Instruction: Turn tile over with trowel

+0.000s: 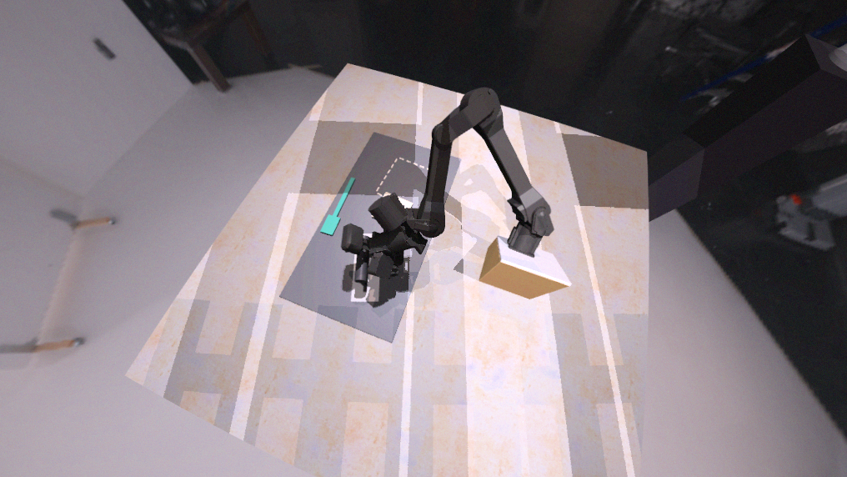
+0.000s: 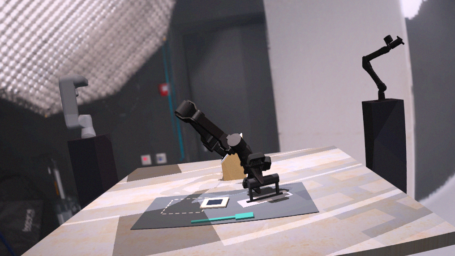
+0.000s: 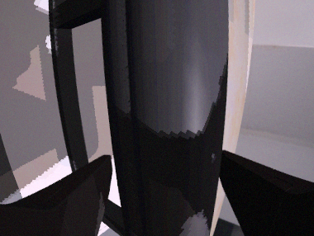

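A small trowel [image 1: 357, 296] [image 2: 270, 179] [image 3: 178, 82] with a flat white plate and a raised black bar handle rests on the grey mat [image 1: 379, 328] [image 2: 149, 219]. My gripper [image 1: 363, 260] [image 2: 259, 186] [image 3: 164, 161] is open with its fingers on either side of the handle; narrow gaps seem to show in the wrist view, and contact is unclear. The cream tile [image 1: 405, 201] [image 2: 223, 203] lies flat, its dark marked square up, at the right end of the dashed outline [image 1: 388, 174] [image 2: 182, 213] in the exterior view. The arm hides most of it in the top view.
A teal flat-bladed stick [image 1: 330, 225] [image 2: 244, 216] lies along the mat's edge, beside the tile and trowel. A tan wedge block with a white top [image 1: 524, 278] [image 2: 233, 168] carries the arm's base on the table [image 1: 503, 379] [image 2: 343, 203].
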